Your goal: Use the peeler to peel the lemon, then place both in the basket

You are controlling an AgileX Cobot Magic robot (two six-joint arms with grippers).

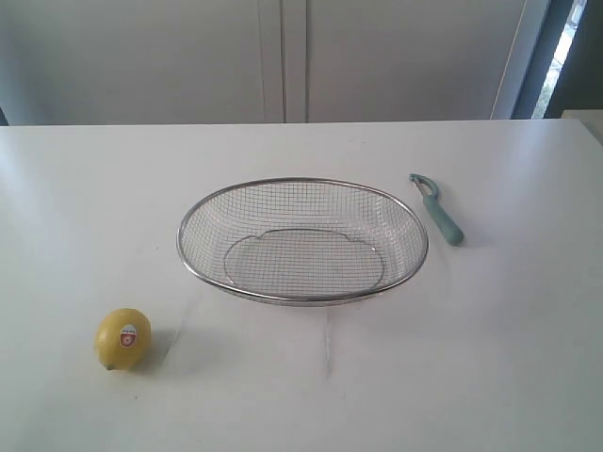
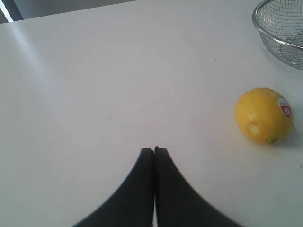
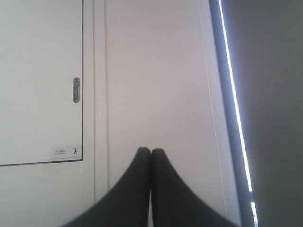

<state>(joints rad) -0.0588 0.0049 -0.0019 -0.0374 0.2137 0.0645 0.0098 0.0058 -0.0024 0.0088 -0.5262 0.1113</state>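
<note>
The left gripper (image 2: 154, 150) hangs over bare white table (image 2: 94, 94) with its dark fingers pressed together and nothing between them. The lemon (image 2: 263, 116) lies ahead of those tips and off to the side toward the basket, clear of them and not touching anything but the table. It is round, with waxy, finely dimpled yellow skin, a nub at one end and a small red-and-white sticker. It is likely firm and fairly heavy for its size, and it could roll or slip out of a pinch. The jaws should close across its widest middle, away from the tapering ends.

Beyond the lemon, farther from this gripper, sits the basket (image 2: 259, 29). It is oval, made of see-through silver wire mesh under a thick metal rim, and looks stiff and light.

The peeler (image 1: 441, 215) lies past the basket's far side, on the right arm's side. Its teal handle is smooth and rounded and its curved head is thin bright metal. It is probably light and lies low, so the handle's middle is the safe hold.

The right gripper (image 3: 151, 150) is also closed and empty. It points at a pale cabinet door (image 3: 42, 94), so how it stands to the peeler cannot be told.
</note>
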